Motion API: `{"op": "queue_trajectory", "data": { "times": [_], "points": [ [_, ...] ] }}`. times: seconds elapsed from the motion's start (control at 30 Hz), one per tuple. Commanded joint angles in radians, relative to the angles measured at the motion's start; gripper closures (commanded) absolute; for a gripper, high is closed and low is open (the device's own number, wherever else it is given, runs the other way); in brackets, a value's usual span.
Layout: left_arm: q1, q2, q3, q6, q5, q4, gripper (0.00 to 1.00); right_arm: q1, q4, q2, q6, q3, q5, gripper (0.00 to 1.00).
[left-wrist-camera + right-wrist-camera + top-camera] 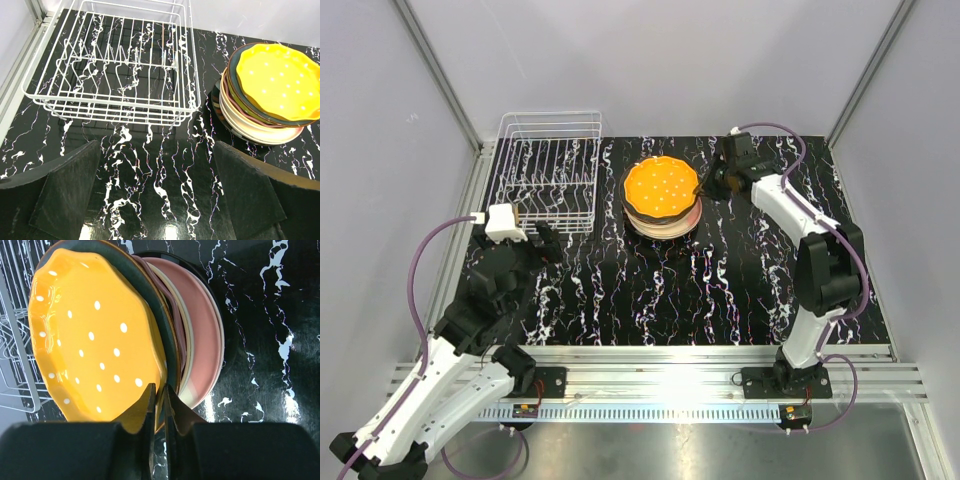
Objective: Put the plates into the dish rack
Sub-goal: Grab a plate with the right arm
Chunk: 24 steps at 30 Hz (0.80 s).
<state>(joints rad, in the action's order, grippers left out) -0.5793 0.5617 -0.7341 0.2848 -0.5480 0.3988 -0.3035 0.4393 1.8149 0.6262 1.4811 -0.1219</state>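
Note:
The plates sit in a stack at the middle back of the table, with a yellow white-dotted plate on top. My right gripper is shut on that yellow plate's right rim. In the right wrist view the fingertips pinch the yellow plate edge, with a dark green plate and a pink plate beneath. The white wire dish rack stands at the back left with nothing in it. My left gripper hovers open just in front of the dish rack, holding nothing.
The black marbled table runs from the arm bases to the back wall. Metal frame rails border the left side next to the rack. The stack of plates lies right of my left gripper.

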Motion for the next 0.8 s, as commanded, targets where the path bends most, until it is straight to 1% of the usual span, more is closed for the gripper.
{"op": "queue_trajectory", "data": {
  "times": [0.0,0.1,0.2,0.23,0.3,0.37,0.63,0.77],
  "points": [
    [-0.005,-0.006,0.006,-0.013,0.014,-0.054,0.01,-0.008,0.007,0.014,-0.006,0.099,-0.041,0.83],
    [-0.007,-0.006,0.006,-0.013,0.014,-0.054,0.01,-0.008,0.027,0.040,-0.008,0.111,-0.048,0.85],
    [-0.007,-0.005,0.006,-0.013,0.016,-0.058,0.01,-0.008,0.030,0.058,0.001,0.114,-0.055,0.81],
    [-0.007,-0.006,0.006,-0.015,0.016,-0.057,0.01,-0.008,0.029,0.066,0.004,0.113,-0.056,0.72],
    [-0.010,-0.006,0.007,-0.015,0.016,-0.055,0.01,-0.008,0.029,0.072,0.007,0.114,-0.062,0.66],
    [-0.008,-0.006,0.007,-0.015,0.016,-0.058,0.01,-0.008,0.026,0.080,0.009,0.116,-0.065,0.57],
    [-0.010,-0.005,0.009,-0.016,0.020,-0.060,0.01,-0.009,0.036,0.104,0.012,0.143,-0.068,0.57],
    [-0.013,-0.005,0.009,-0.016,0.025,-0.060,0.01,-0.013,0.050,0.124,0.010,0.157,-0.062,0.60]
  ]
}}
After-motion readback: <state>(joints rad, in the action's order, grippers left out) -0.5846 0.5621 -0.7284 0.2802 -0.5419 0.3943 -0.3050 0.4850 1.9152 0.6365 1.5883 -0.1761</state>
